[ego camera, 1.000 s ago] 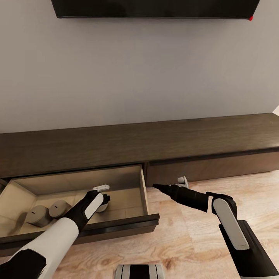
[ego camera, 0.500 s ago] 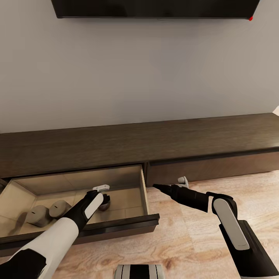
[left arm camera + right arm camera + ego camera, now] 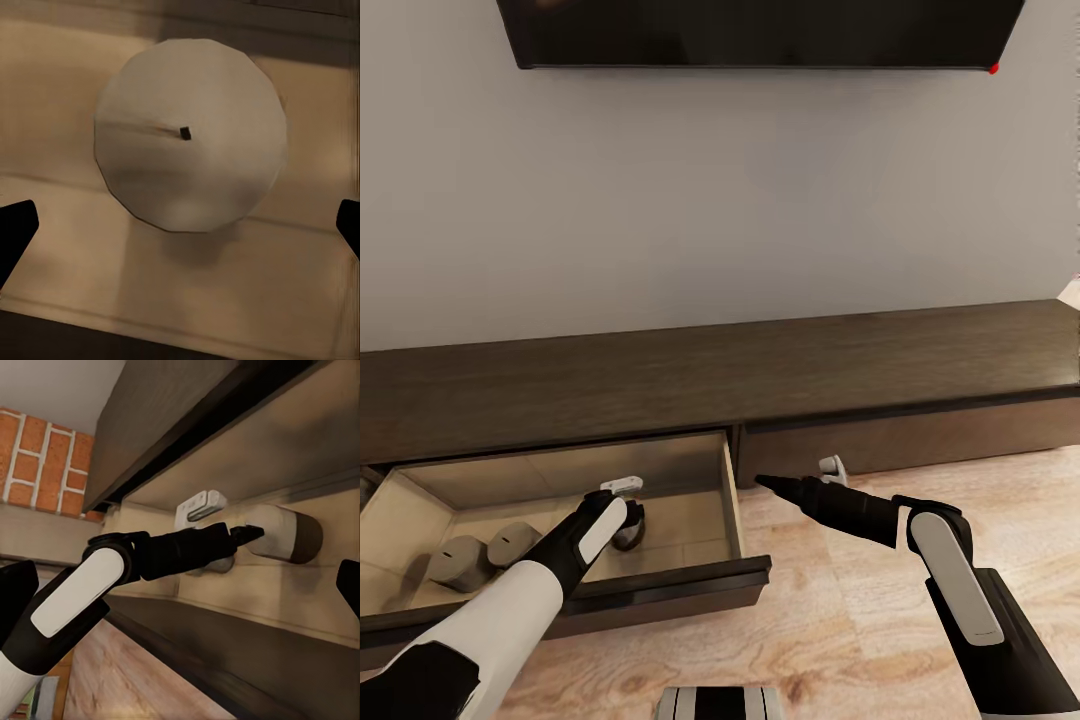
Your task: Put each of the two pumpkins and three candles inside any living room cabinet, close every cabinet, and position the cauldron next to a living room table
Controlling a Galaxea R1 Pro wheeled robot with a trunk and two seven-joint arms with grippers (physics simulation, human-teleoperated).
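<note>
The cabinet [image 3: 760, 375] ran long and low along the wall, and one of its drawers [image 3: 660, 590] stood pulled out over the wooden floor. Inside that drawer sat three pale candles. Two squat ones [image 3: 457, 562] [image 3: 510, 543] lay close together toward the drawer's far end from the arm, and the third candle [image 3: 191, 135] stood upright directly beneath the left gripper [image 3: 628, 520], a short round stub with a small dark wick at the centre of its flat top.

I judged the candle to be light, rigid and smooth-sided, so it would probably slip if pinched loosely and could topple if nudged off-centre. The sensible hold, had it needed lifting again, would be across its round body, low enough to avoid the wick. It looked settled on the drawer floor, so I took that step to be all but finished.

In the left wrist view the two dark fingertips [image 3: 15, 229] stood wide apart at the edges of the frame, well clear of the candle on both sides, so the gripper was spread wide and held nothing. The right gripper [image 3: 775, 486] hung just beside the drawer's near corner, over the floor; its fingertips [image 3: 15, 592] also sat far apart with nothing between them.

No pumpkin or cauldron was to be seen by the cabinet.
</note>
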